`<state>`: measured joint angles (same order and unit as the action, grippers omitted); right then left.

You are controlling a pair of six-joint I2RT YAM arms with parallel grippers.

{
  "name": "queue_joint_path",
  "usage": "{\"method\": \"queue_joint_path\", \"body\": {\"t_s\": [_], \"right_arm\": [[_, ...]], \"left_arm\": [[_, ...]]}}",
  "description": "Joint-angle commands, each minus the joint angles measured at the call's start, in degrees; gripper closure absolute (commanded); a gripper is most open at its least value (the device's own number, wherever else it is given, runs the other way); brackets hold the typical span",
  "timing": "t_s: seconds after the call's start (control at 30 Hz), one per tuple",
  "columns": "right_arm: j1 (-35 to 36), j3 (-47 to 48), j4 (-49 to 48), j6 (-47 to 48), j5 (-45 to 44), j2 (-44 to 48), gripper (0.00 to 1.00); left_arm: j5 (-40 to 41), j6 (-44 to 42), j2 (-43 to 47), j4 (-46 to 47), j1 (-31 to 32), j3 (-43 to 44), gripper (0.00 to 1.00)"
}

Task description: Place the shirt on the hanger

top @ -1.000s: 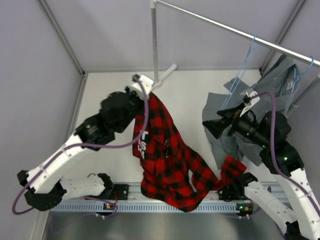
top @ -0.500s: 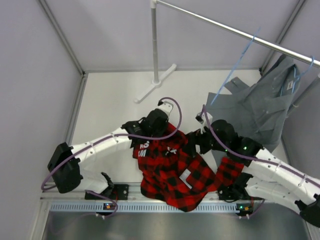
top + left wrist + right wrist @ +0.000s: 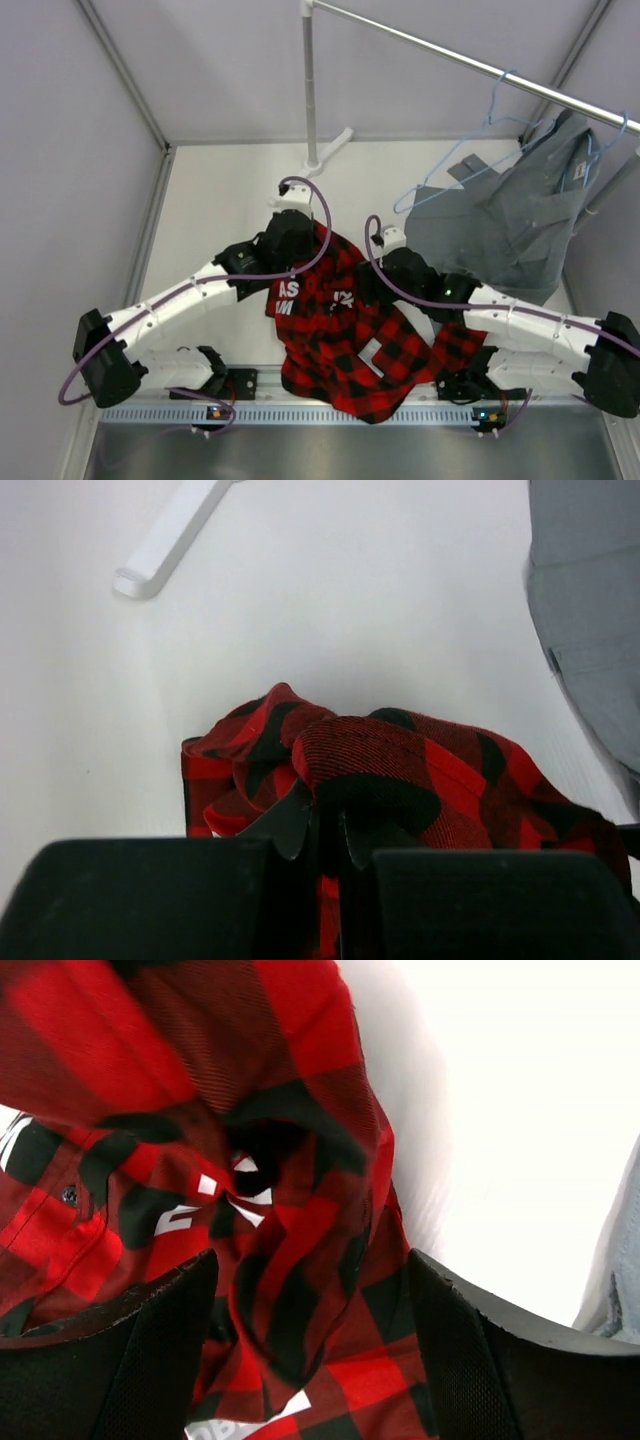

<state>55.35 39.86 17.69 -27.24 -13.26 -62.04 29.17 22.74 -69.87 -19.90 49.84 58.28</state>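
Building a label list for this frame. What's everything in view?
shirt: 1, red-and-black plaid, bunched at near centre, lapping over the rail
hanger: 1, light blue, bare, hooked on the rack's rod
grey garment: 1, grey, hanging at right
second hanger: 1, blue, carrying the grey garment
rack: 1, silver with a white foot, far side
table: 1, white
rail: 1, grey, near edge
left hand: 1, black, shut on shirt fabric
right hand: 1, black, open, shirt between its fingers

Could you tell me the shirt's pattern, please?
The shirt is red-and-black plaid, clearest in the top external view.
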Motion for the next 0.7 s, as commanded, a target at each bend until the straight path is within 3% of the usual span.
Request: {"method": "queue_joint_path", "body": {"t_s": [0.0,0.13,0.2,0.27,0.3,0.33,0.43,0.5,0.57,0.6,0.67], "right_arm": [[0.8,1.4,-4.4,-0.7,3.2,-0.2,0.26],[1.3,-3.1,-6.0,-0.4,9.9,2.1,0.27],[1.4,-4.9,-7.0,-0.1,9.6,1.1,0.35],[1.5,-4.8,-8.8,1.4,8.0,-0.7,0.68],[1.3,-3.7,-9.4,2.3,6.1,-2.4,0.9],[1.3,-2.9,-9.4,2.8,4.0,-3.2,1.0],[0.7,3.9,-1.4,4.7,-8.8,-4.0,1.0],[0.4,11.6,13.0,4.5,-23.4,-3.0,1.0],[-1.1,16.6,21.9,4.0,-31.4,-2.2,1.0],[-5.3,21.1,28.6,4.2,-33.6,-1.2,1.0],[-12.4,24.4,31.3,6.7,-36.4,0.9,1.0]], "left_arm": [[5.1,2.6,3.0,3.4,-1.5,-1.6,1.0],[4.0,2.7,5.0,3.1,-3.4,-1.9,1.0],[3.8,2.4,6.1,3.0,-3.6,-1.9,1.0],[3.5,2.7,6.9,3.0,-3.7,-2.0,1.0],[3.4,2.8,7.8,3.0,-3.7,-2.1,1.0],[3.3,3.0,8.2,3.0,-3.7,-2.2,1.0],[1.6,3.4,8.5,3.1,-3.7,-2.0,1.0],[0.0,3.0,7.8,3.1,-3.7,-1.9,1.0],[-5.1,2.9,5.7,3.9,-3.7,-2.0,1.0],[-7.1,3.0,4.8,4.7,-3.6,-2.6,1.0],[-13.5,4.1,2.5,9.1,-3.6,-3.9,1.0]]}}
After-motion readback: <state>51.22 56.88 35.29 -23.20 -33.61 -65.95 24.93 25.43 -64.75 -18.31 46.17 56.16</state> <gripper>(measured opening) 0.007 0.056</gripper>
